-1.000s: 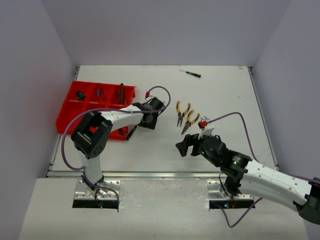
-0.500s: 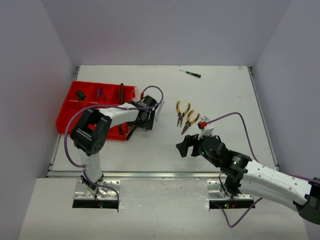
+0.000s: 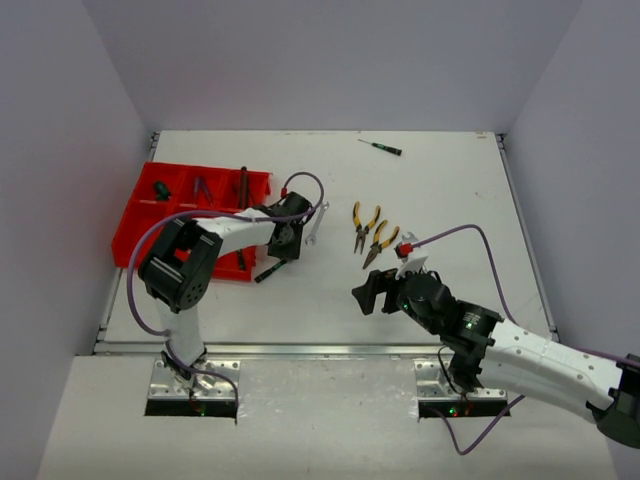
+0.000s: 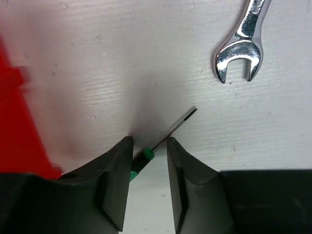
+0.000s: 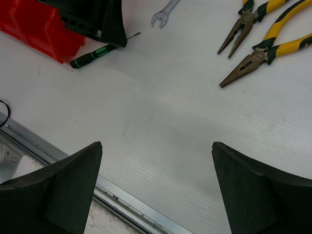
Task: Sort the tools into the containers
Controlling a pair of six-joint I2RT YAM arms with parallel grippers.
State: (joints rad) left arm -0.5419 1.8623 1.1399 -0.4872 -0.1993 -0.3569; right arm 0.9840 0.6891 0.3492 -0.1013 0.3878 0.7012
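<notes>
A black screwdriver with green collars (image 4: 148,154) lies on the table beside the red tray (image 3: 128,222); it also shows in the top view (image 3: 268,270) and the right wrist view (image 5: 95,53). My left gripper (image 4: 148,146) is low over it, jaws narrowly open, the shaft running between the fingers (image 4: 117,165). From above the left gripper (image 3: 283,240) sits at the tray's right edge. A silver wrench (image 4: 241,53) lies just beyond it. Two yellow-handled pliers (image 3: 364,225) (image 3: 382,243) lie mid-table. My right gripper (image 5: 157,146) is wide open and empty, above bare table.
The tray (image 4: 19,126) holds a green-handled tool (image 3: 160,188), a bluish tool (image 3: 200,188) and a dark tool (image 3: 242,185) in its back compartments. A small screwdriver (image 3: 381,147) lies at the far edge. The table's metal front rail (image 5: 126,204) is near my right gripper.
My left gripper has shifted left toward the tray, uncovering the wrench on the table, and now sits over the screwdriver. The right arm has not moved.
</notes>
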